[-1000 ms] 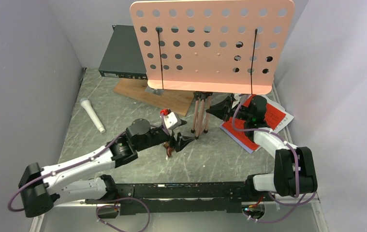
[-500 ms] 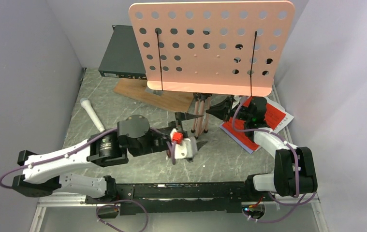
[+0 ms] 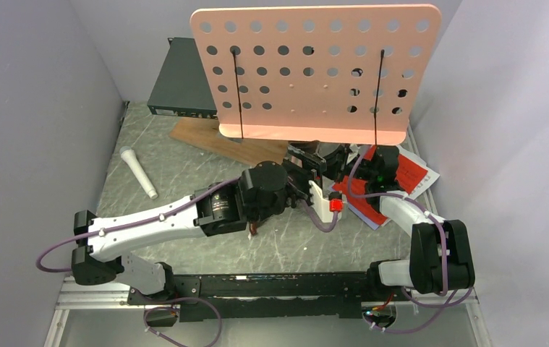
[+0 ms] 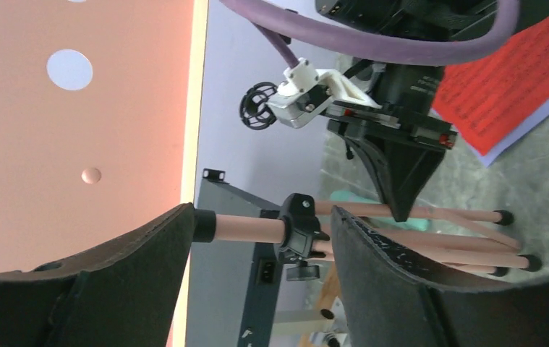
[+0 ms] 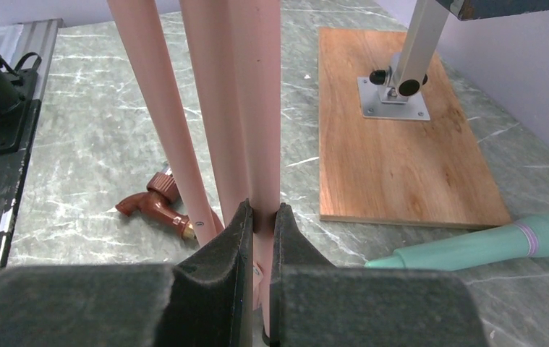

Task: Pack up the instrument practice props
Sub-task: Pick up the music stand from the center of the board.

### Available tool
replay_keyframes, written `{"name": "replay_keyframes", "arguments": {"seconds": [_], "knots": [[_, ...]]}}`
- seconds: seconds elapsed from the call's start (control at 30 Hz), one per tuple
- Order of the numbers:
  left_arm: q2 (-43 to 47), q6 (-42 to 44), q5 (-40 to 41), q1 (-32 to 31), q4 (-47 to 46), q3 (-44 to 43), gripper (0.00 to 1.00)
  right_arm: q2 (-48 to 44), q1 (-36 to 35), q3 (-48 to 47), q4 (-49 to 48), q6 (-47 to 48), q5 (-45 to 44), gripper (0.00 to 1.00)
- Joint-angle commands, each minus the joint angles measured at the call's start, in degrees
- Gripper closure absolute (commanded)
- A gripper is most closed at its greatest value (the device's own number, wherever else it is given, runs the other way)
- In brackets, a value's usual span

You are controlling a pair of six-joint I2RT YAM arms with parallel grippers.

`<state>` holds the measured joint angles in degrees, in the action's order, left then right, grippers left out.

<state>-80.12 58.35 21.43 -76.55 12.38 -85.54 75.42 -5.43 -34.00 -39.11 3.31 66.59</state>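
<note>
The pink perforated music desk [image 3: 315, 72] stands on its pink pole [image 4: 249, 228] and tripod legs [image 4: 466, 215] at the back middle. My left gripper [image 3: 306, 160] is open under the desk, its jaws either side of the pole by the black clamp collar [image 4: 300, 230]; it also shows in the left wrist view [image 4: 260, 242]. My right gripper [image 3: 333, 163] is shut on one pink tripod leg [image 5: 260, 108], about halfway up. Red and white sheet-music pages [image 3: 405, 181] lie under the right arm. A white microphone [image 3: 138, 172] lies at the left. A mint microphone [image 5: 474, 246] lies behind the stand.
The dark grey flat box [image 3: 181, 83] sits at the back left. A wooden board [image 5: 394, 137] with a metal post [image 5: 409, 58] lies before it. A small brown piece [image 5: 159, 206] lies on the marbled table [image 3: 184, 188] by the legs. Walls close in left and right.
My left arm has swung from the table's middle back and right to the stand, its wrist turned, and its open jaws now straddle the pole. The right arm has not moved.
</note>
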Motion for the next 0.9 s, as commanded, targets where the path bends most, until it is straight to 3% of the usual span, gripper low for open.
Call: {"name": "replay_keyframes", "arguments": {"seconds": [0.0, 0.47, 0.57, 0.73, 0.87], "knots": [[0.0, 6.6, 3.9, 1.2, -7.1, -2.4, 0.28, 0.4, 0.5, 0.2, 4.5, 0.6, -0.1, 1.00], [-2.3, 11.8, 5.2, 5.8, -11.2, -0.5, 0.50, 0.6, 0.6, -0.1, 5.5, 1.4, 0.4, 1.00], [-2.5, 13.0, 5.2, 6.7, -11.1, 0.3, 0.64, 0.7, 0.6, -0.1, 5.6, 1.5, 0.5, 1.00], [-3.6, 16.0, 7.5, 7.2, -11.0, 0.4, 1.00, 0.8, 0.5, -0.3, 6.0, 1.6, 1.3, 1.00], [-3.8, 18.5, 8.9, 7.1, -13.4, 0.7, 1.00, 0.8, 0.5, -0.7, 6.6, 1.9, 4.0, 1.00]]}}
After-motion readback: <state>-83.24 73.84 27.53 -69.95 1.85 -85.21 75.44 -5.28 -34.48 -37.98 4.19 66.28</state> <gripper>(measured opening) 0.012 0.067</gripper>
